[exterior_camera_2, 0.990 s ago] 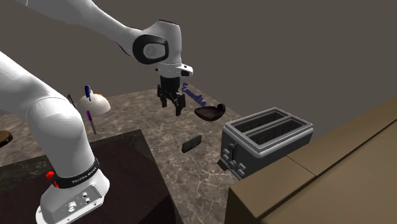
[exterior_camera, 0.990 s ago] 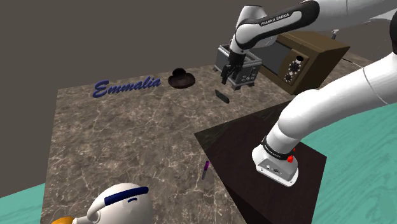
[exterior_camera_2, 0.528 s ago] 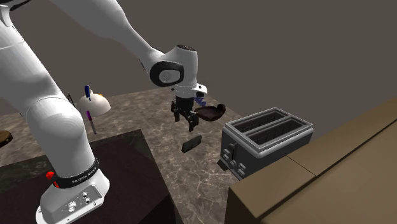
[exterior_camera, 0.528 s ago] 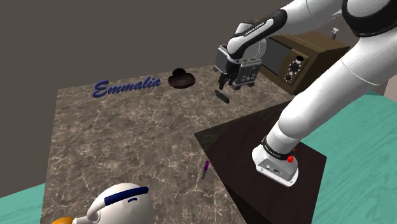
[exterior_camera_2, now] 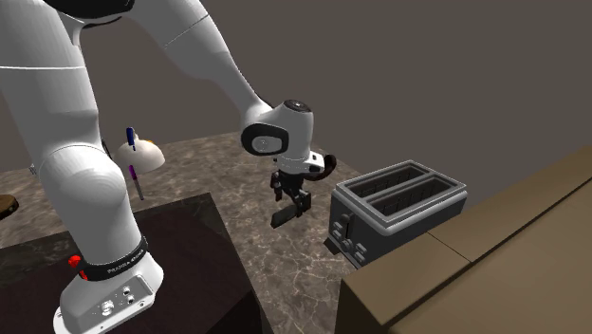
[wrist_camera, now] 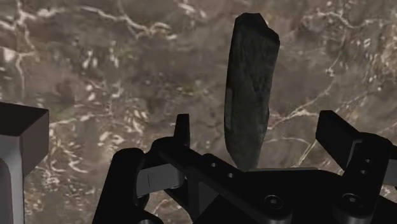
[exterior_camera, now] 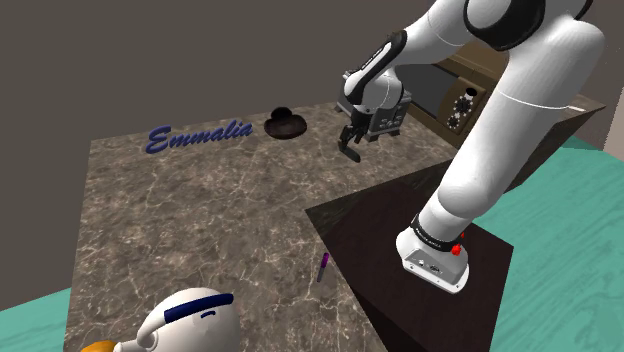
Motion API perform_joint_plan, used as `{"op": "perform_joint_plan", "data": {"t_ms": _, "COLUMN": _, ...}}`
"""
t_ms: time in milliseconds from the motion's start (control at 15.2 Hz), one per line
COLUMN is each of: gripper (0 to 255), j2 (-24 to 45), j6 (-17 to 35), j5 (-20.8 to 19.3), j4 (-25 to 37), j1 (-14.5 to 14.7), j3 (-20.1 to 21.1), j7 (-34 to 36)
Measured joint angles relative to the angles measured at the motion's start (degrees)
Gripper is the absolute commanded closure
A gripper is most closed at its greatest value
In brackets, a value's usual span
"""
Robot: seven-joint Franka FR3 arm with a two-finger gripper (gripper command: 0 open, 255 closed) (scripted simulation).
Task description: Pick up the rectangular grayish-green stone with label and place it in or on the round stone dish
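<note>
Down in the shoulder view, low over the brown, white-veined marble worktop (exterior_camera: 200, 220): black hand (exterior_camera: 350, 140), fingers spread, right above the stone (exterior_camera: 351, 156), here a small dark sliver lying flat. Well apart toward that view's left, the round dish (exterior_camera: 285, 123), dark and shallow, next to raised blue lettering (exterior_camera: 198, 136). Behind the wrist, a grey toaster (exterior_camera: 388, 112); further back, a brown box with dials (exterior_camera: 462, 100). Nearer the camera, a purple pen (exterior_camera: 323, 266) beside the dark stand (exterior_camera: 380, 250), and a white rounded shape with a blue band (exterior_camera: 190, 318).

Next, the second exterior view. Hand (exterior_camera_2: 297, 199) pointing down, tips just over the stone (exterior_camera_2: 285, 216), a flat oblong of charcoal grey. Just beside, to that view's right, the two-slot toaster (exterior_camera_2: 394, 204), boxy and metallic. Dish (exterior_camera_2: 328, 163) half hidden behind the white wrist.

Lastly, the wrist view. Stone (wrist_camera: 251, 89) long, narrow, rough-faced, nearly black, lying on the veined marble. Hand (wrist_camera: 257, 124) wide apart, one finger on either side of the stone's near end, bare marble showing in both gaps, nothing clasped.
</note>
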Motion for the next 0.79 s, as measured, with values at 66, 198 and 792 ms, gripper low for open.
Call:
{"op": "perform_joint_plan", "data": {"t_ms": 66, "gripper": 0, "j2": 1.0, "j6": 1.0, "j5": 1.3, "j4": -0.1, "j1": 0.1, "j3": 0.4, "j7": -0.8}}
{"op": "perform_joint_plan", "data": {"t_ms": 198, "gripper": 0, "j2": 2.8, "j6": 2.3, "j5": 3.3, "j4": 0.0, "j1": -0.1, "j3": 0.9, "j7": -2.4}}
{"op": "perform_joint_plan", "data": {"t_ms": 792, "gripper": 0, "j2": 4.9, "j6": 4.1, "j5": 6.1, "j4": 0.0, "j1": -0.3, "j3": 1.9, "j7": -4.4}}
